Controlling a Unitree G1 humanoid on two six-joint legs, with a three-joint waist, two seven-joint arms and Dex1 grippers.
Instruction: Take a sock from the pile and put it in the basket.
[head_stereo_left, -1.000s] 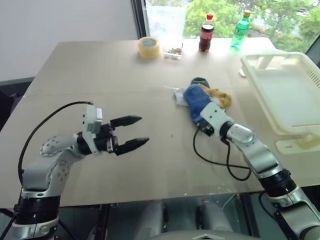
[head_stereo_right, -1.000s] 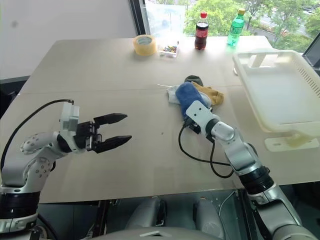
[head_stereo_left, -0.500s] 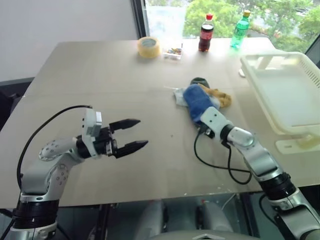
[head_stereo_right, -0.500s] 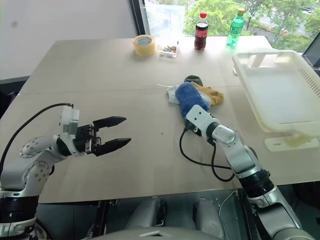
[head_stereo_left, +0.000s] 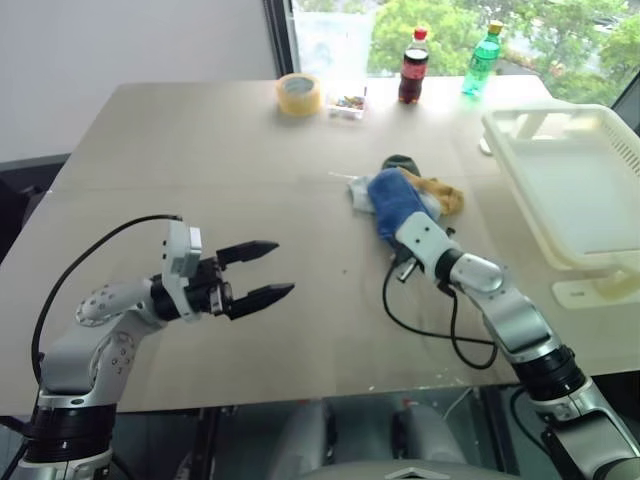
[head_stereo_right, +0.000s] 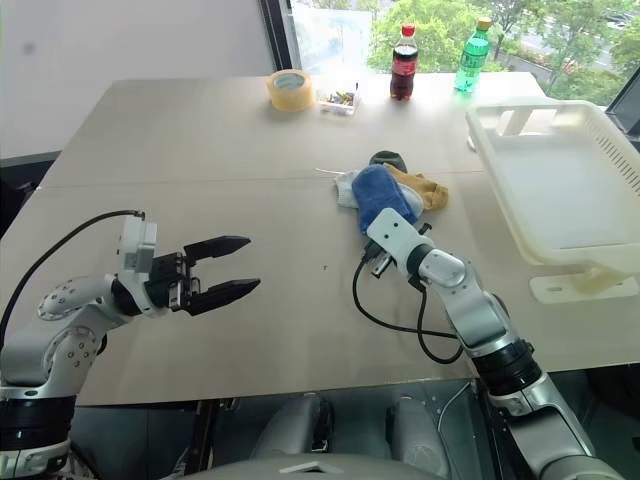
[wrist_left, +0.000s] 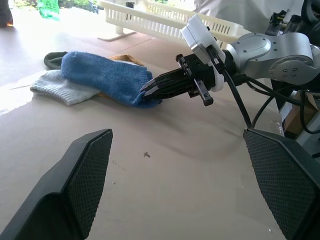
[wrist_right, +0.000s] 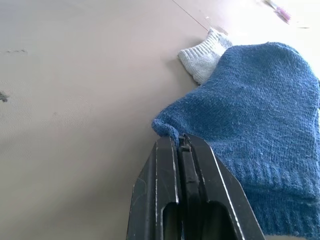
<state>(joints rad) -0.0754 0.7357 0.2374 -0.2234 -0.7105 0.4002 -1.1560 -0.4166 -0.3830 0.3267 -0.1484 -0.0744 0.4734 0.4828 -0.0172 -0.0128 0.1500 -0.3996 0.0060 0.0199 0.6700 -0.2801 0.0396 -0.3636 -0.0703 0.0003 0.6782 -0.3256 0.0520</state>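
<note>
Right wrist view: the right gripper (wrist_right: 181, 142) has its two black fingers pressed together, pinching the near edge of the royal blue knitted sock (wrist_right: 250, 135).
Sock pile: the small loose pile of soft socks (head_stereo_left: 403, 194) lies on the beige wooden table (head_stereo_left: 230, 160) just beyond the right claw; a light grey-white ribbed sock (wrist_right: 205, 55) peeks from under the blue one, a mustard yellow sock (head_stereo_left: 443, 193) and a dark sock (head_stereo_left: 399, 161) lie behind.
Basket: the large shallow white plastic basket with slotted sides (head_stereo_left: 575, 180) stands well apart, to the right of that claw.
Left gripper (head_stereo_left: 271, 269): fingers spread wide, holding nothing, well apart to the left of the pile.
</note>
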